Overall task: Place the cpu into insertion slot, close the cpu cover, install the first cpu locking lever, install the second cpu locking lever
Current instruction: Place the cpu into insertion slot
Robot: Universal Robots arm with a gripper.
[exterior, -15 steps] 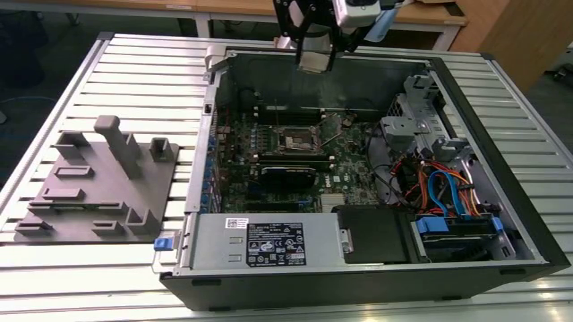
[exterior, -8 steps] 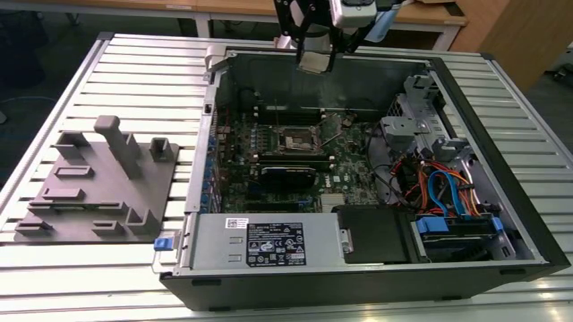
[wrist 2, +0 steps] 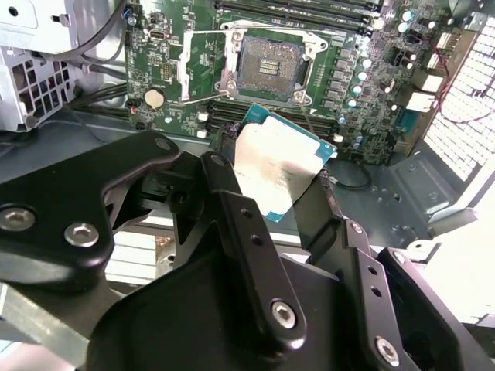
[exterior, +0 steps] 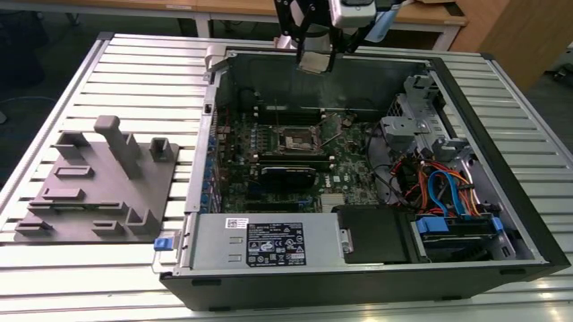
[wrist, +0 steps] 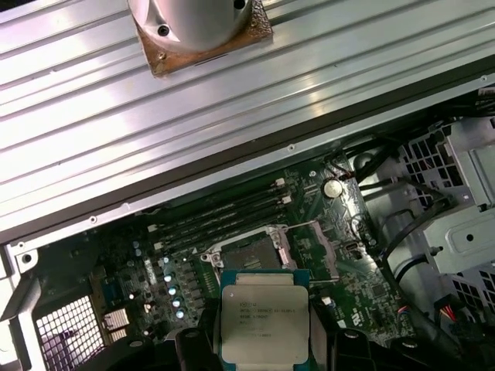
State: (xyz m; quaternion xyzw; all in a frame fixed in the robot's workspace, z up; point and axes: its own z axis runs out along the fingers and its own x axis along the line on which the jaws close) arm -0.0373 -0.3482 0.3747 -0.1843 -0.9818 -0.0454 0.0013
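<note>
I see the gripper (wrist 2: 278, 184) pinching the chip (wrist: 264, 317) by its edges, held high over the open case's (exterior: 501, 201) far wall in the exterior view. Well below it, the socket (wrist 2: 269, 66) on the green board (exterior: 345, 176) shows bare contacts.

1. A slatted metal table (exterior: 134, 74) carries everything.
2. An open black case (exterior: 358, 290) lies on its side, from the table's middle to the exterior view's right.
3. A green motherboard (exterior: 347, 180) lines the case floor. In the second wrist view a coin battery (wrist 2: 155, 97) sits on it.
4. A grey power supply (exterior: 268, 243) fills the case's near edge, with a black drive box (exterior: 376, 235) just beside it on the exterior view's right.
5. Blue and orange cables (exterior: 439, 188) loop at the exterior view's right, nearer than a metal drive cage (exterior: 407, 127).
6. A grey fixture plate (exterior: 98, 181) with upright posts lies at the exterior view's left, apart from the case.
7. A blue clip (exterior: 163, 243) sits by the power supply's left corner.
8. Wooden desks (exterior: 241, 7) stand beyond the far edge.
</note>
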